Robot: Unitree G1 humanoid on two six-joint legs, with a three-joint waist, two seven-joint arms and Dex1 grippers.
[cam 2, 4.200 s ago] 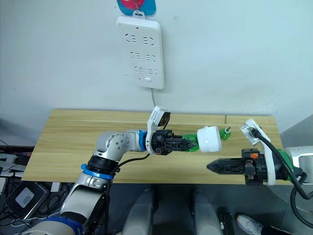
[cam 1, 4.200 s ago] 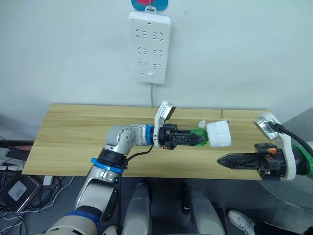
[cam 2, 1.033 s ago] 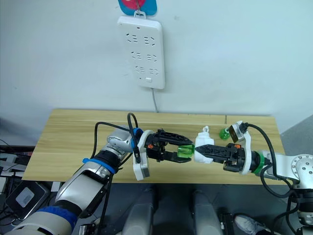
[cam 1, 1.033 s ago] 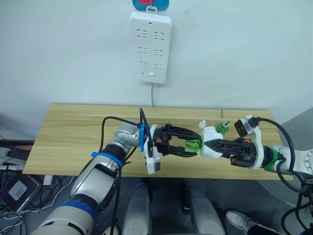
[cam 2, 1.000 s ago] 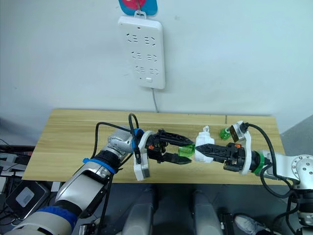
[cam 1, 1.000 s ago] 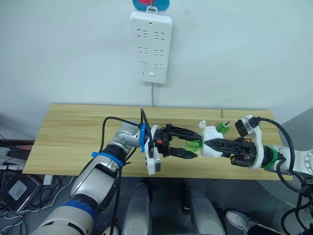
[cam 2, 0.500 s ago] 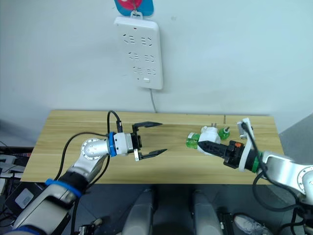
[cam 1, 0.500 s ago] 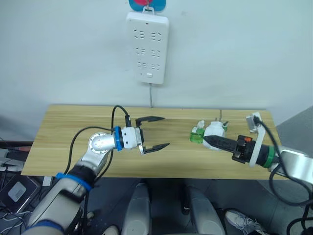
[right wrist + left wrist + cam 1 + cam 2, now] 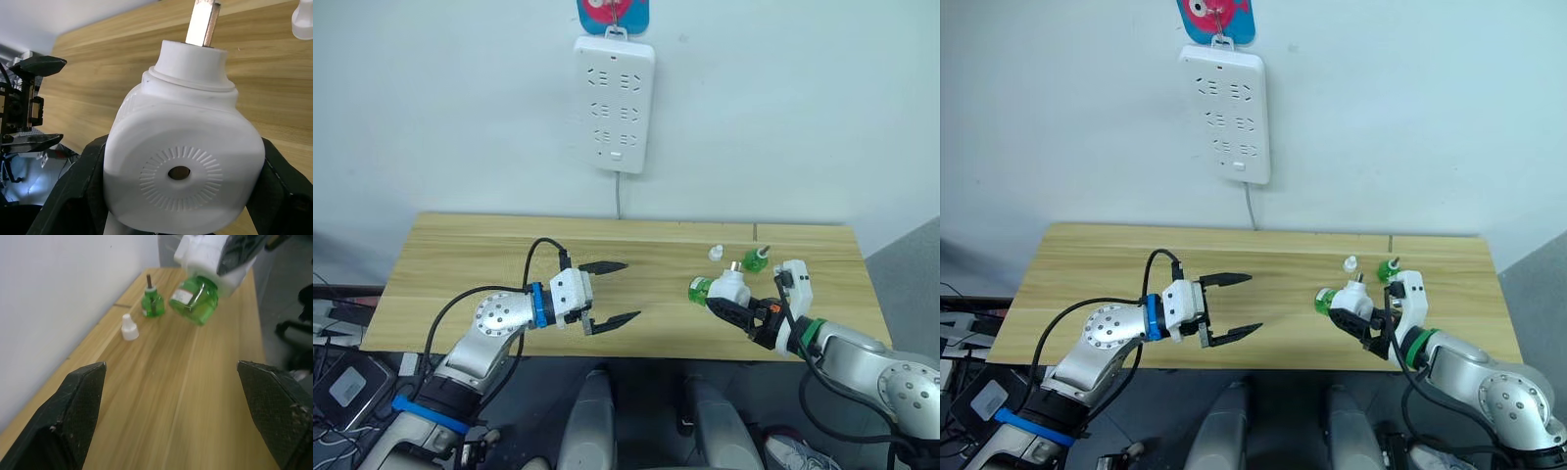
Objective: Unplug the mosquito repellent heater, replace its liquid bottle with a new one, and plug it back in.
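The mosquito repellent heater (image 9: pixel 732 286) is a white rounded block held just above the right part of the table, with my right gripper (image 9: pixel 738 306) shut on it. A green liquid bottle (image 9: pixel 700 289) sticks out of its left side. In the right wrist view the heater (image 9: pixel 181 161) sits between the black fingers (image 9: pixel 73 196), a metal prong (image 9: pixel 203 22) pointing away. A second small green bottle (image 9: pixel 756 259) stands upright behind it, next to a white cap (image 9: pixel 715 253). My left gripper (image 9: pixel 632 290) hangs open over the table's middle, well left of the heater, holding nothing.
A long white power strip (image 9: pixel 615 103) hangs on the wall above the wooden table (image 9: pixel 460 255), its cord dropping behind the back edge. Bare wood lies between the two grippers and across the left half.
My left gripper has let go of the green bottle and drawn back to the left, jaws wide. The right gripper has taken hold of the heater, bottle attached, and turned it.
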